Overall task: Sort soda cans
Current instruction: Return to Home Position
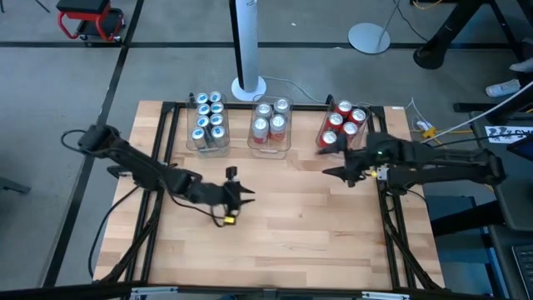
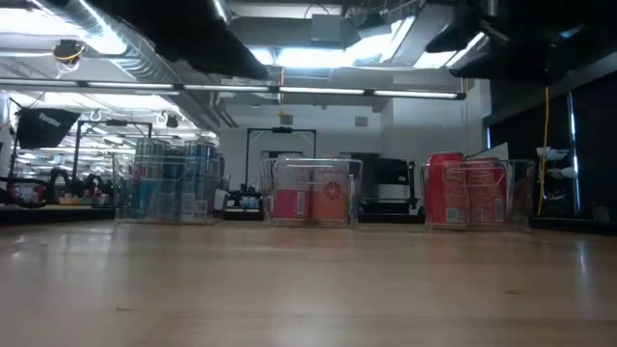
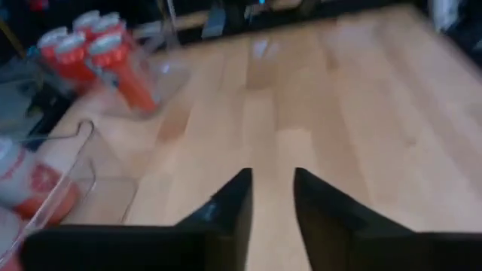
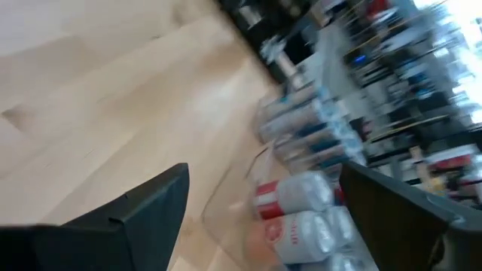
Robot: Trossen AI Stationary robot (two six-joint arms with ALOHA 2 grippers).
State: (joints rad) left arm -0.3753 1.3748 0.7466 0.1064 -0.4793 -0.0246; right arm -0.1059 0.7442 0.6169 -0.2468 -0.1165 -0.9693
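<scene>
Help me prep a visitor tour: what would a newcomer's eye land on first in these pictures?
Three clear tubs stand in a row along the far edge of the table, holding blue cans on the left, silver-and-red cans in the middle and red cans on the right. Nearer, the left claw hovers nearly shut and the right claw open over bare wood, the right one close to the red cans' tub.

Left gripper [image 3: 272,175], jaws nearly shut, over table [image 3: 361,113]; red soda cans [image 3: 111,54] beyond.
</scene>
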